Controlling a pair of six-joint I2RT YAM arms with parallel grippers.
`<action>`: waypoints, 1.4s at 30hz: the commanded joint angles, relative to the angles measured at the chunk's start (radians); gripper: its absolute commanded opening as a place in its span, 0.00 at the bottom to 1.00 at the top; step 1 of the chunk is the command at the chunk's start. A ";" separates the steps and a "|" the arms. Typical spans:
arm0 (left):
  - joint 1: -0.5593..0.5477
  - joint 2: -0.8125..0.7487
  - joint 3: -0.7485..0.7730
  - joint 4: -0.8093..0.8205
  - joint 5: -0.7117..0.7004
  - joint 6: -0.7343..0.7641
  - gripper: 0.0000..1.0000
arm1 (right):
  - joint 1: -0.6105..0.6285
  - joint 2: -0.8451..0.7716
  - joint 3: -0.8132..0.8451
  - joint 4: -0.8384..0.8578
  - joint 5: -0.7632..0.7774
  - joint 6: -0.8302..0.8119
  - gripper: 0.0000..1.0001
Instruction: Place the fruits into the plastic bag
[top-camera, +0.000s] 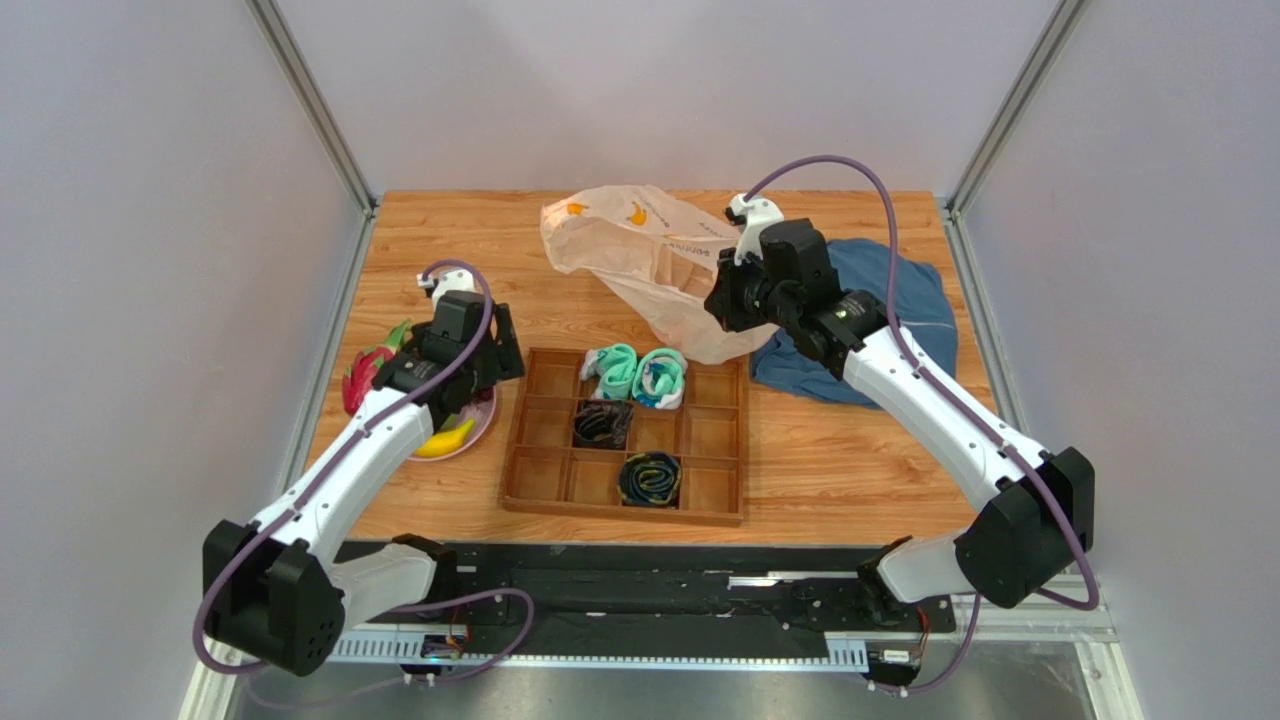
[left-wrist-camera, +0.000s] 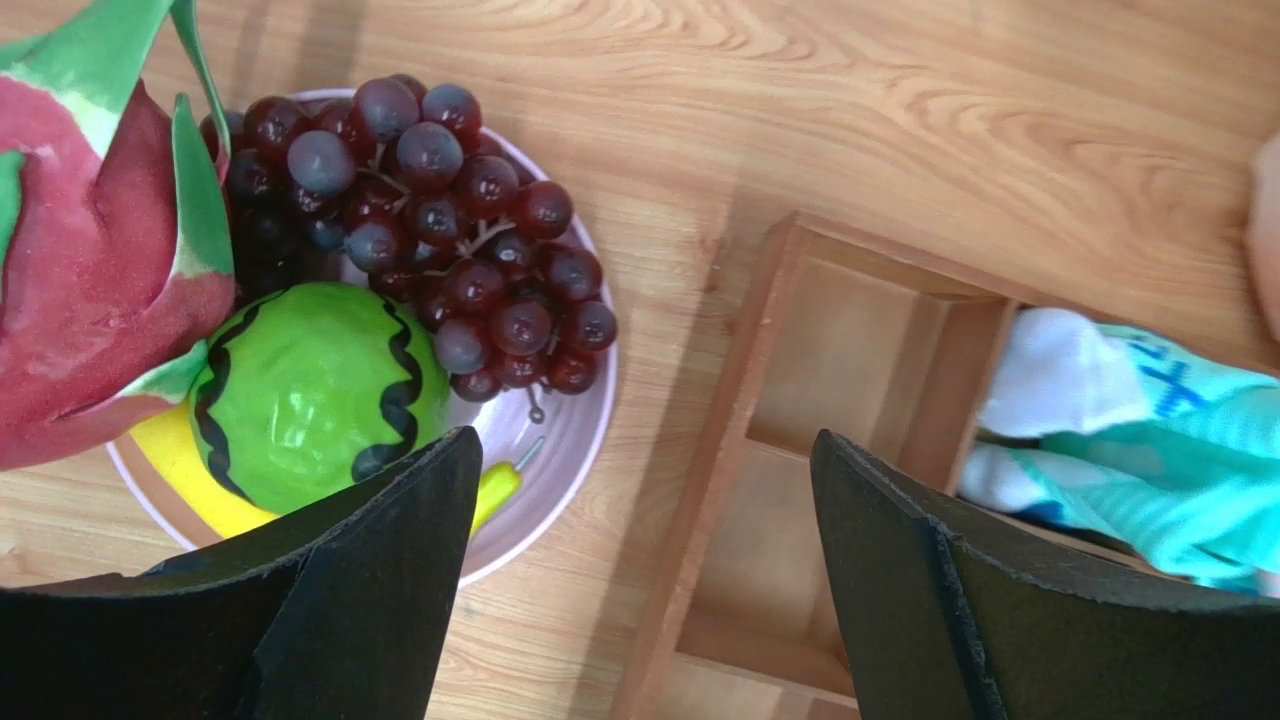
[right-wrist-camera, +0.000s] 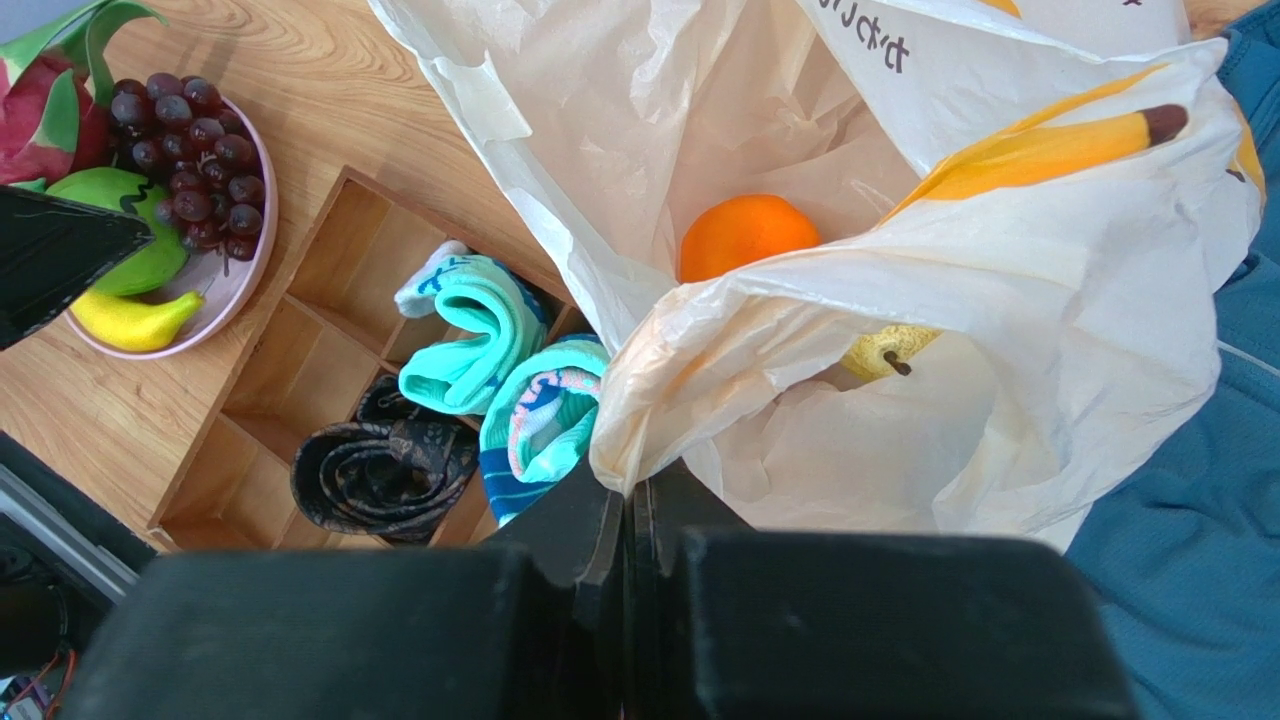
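The plastic bag (top-camera: 646, 263) lies at the back of the table, and my right gripper (right-wrist-camera: 631, 488) is shut on its rim, holding the mouth up. Inside the bag (right-wrist-camera: 932, 270) sit an orange (right-wrist-camera: 747, 236) and a pear (right-wrist-camera: 887, 351). On the left a pale plate (left-wrist-camera: 564, 435) holds dark grapes (left-wrist-camera: 436, 225), a green striped melon (left-wrist-camera: 308, 390), a dragon fruit (left-wrist-camera: 90, 285) and a banana (right-wrist-camera: 132, 318). My left gripper (left-wrist-camera: 646, 438) hangs open above the table between the plate's right edge and the wooden tray, with nothing between its fingers.
A wooden divided tray (top-camera: 624, 515) sits mid-table with teal rolled socks (top-camera: 631, 372) and dark rolled socks (top-camera: 649, 477) in its compartments. A blue cloth garment (top-camera: 872, 315) lies under and right of the bag. Metal frame posts stand at the back corners.
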 joint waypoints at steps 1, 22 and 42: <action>0.063 0.083 0.024 0.004 0.053 0.042 0.86 | 0.003 -0.014 0.010 0.030 -0.006 -0.004 0.04; 0.136 0.361 0.150 -0.030 0.081 0.104 0.63 | 0.003 -0.015 0.013 0.021 0.011 -0.017 0.04; 0.149 0.416 0.149 -0.048 0.046 0.076 0.55 | 0.003 -0.015 0.015 0.018 0.014 -0.019 0.04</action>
